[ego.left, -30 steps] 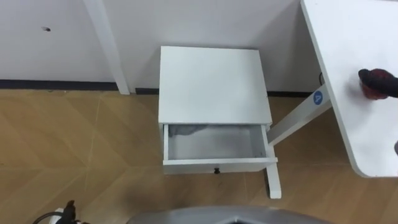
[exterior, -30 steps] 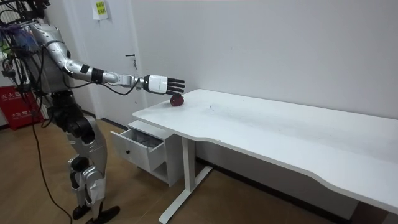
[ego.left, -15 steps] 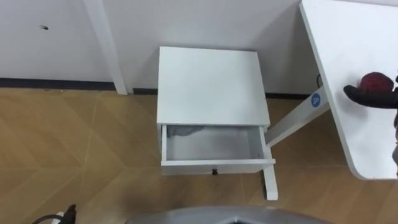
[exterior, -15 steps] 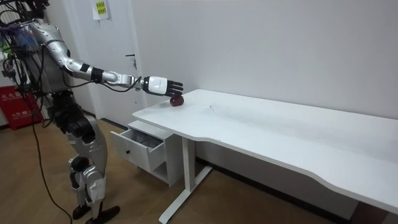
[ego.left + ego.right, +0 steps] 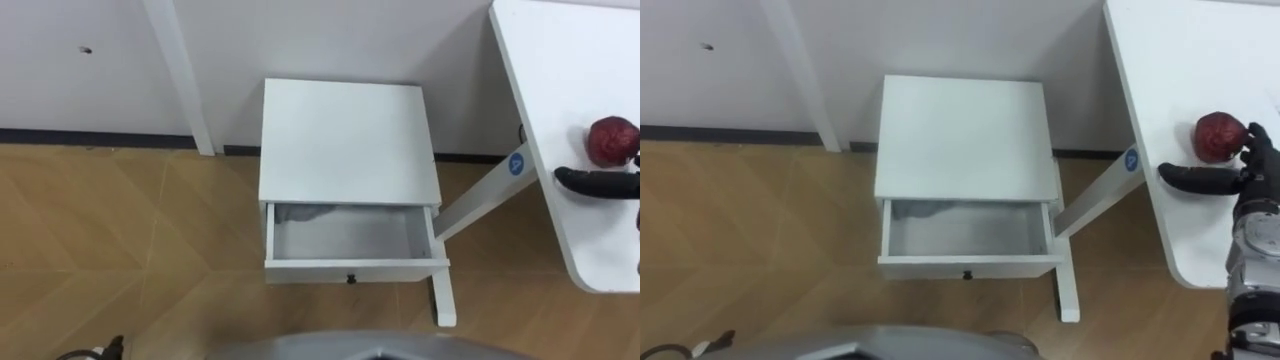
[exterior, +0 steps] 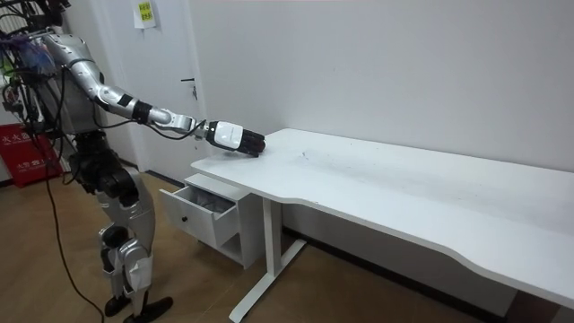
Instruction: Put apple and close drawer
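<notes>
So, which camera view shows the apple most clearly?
The right eye view: the apple lies whole on the white table, with the right hand beside it. The left eye view shows it too, near the picture's edge. In the room view the hand stands in front of it.

We count one apple (image 5: 1221,136), one white table (image 5: 570,60) and one right hand (image 5: 1200,180) at that table. We record one white cabinet (image 5: 347,140) with one drawer (image 5: 350,240), which carries one dark knob (image 5: 351,279). In the room view we note one door (image 6: 170,81).
</notes>
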`<state>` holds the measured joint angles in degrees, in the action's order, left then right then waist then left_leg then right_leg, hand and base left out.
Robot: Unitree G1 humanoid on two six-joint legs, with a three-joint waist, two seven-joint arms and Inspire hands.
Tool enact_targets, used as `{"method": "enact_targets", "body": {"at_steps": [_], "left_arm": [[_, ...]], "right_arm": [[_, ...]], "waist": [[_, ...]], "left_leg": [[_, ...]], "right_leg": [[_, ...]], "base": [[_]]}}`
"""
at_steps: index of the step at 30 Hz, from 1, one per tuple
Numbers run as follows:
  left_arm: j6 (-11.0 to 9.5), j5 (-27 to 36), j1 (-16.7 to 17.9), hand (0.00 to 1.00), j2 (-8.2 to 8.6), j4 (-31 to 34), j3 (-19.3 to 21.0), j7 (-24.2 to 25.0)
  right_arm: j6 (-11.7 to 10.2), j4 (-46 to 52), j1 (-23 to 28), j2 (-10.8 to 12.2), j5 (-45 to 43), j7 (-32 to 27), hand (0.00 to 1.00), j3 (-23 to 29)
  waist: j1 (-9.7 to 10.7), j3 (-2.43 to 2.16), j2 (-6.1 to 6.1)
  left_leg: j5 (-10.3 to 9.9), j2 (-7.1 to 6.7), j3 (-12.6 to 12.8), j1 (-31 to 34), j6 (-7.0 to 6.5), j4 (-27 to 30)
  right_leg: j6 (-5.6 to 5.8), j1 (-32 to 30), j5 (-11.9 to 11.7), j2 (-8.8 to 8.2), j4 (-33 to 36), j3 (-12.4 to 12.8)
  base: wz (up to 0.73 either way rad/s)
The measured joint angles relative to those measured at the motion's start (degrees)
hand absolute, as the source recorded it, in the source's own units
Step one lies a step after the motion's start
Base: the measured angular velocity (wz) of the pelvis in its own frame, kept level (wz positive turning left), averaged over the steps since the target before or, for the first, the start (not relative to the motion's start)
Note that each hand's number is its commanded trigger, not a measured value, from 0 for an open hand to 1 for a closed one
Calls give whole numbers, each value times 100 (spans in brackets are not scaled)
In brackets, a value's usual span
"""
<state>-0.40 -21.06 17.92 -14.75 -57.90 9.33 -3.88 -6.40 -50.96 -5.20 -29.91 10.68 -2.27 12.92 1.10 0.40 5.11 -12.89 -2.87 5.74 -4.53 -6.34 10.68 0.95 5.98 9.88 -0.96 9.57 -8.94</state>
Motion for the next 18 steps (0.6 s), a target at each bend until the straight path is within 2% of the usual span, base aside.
{"method": "enact_targets", "body": {"at_steps": [7,13,17,18], "left_arm": [[-161,0,39,0,-43,0,0,21],[-170,12,60,0,-77,0,-1,-58],[-171,9,68,0,-99,-1,-2,-61],[-171,11,68,0,-100,-1,-2,-61]], "right_arm": [[-14,-98,-50,0,11,-13,0,-2],[-216,-427,-113,-17,31,-88,0,-5],[-233,-497,-116,-18,27,-129,0,-5],[-232,-500,-116,-18,29,-137,73,-5]], "waist": [[-19,-2,-2],[-61,12,-40],[-82,11,-41],[-84,11,-42]], "left_leg": [[0,-9,-82,-8,0,20],[0,-13,-158,-28,0,25],[1,-18,-204,-31,1,43],[1,-20,-211,-29,1,47]], "right_leg": [[0,44,0,-10,3,-75],[0,94,0,-25,-9,-116],[0,123,0,-58,-7,-217],[0,127,0,-59,-7,-220]], "base": [[6],[6],[6],[5]]}}
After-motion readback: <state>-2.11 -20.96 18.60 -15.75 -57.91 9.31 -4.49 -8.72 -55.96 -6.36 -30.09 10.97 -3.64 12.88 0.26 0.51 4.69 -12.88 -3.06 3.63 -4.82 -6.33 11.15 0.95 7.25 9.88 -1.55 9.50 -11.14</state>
